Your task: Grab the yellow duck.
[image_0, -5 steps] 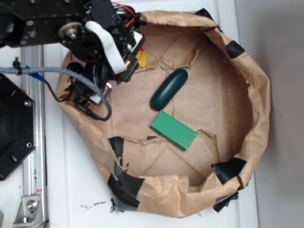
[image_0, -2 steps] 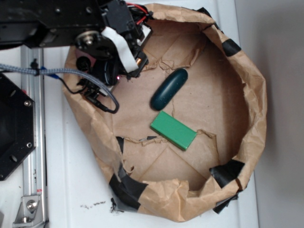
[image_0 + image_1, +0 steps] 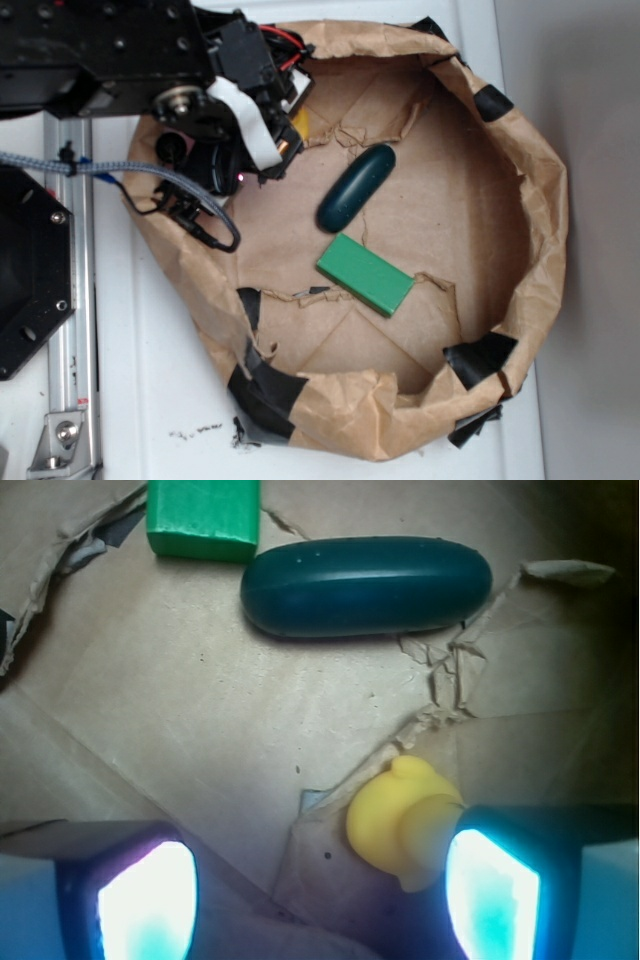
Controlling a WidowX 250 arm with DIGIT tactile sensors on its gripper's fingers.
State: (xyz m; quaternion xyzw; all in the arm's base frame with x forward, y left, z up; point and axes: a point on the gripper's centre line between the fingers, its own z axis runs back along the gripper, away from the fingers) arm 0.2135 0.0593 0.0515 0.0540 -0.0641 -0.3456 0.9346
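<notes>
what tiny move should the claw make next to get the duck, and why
Probably shift the claw sideways toward the yellow duck before closing. In the wrist view the claw is open, but the duck sits off-centre, right against one finger, with a wide empty gap to the other. Centring it should let both fingers close on its body instead of pushing it away.

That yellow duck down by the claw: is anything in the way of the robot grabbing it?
Nothing visible blocks it. In the wrist view the yellow duck sits on the brown paper, right against one finger of the open gripper, well off-centre. The dark green oval object and green block lie farther away, clear of the gap.
</notes>
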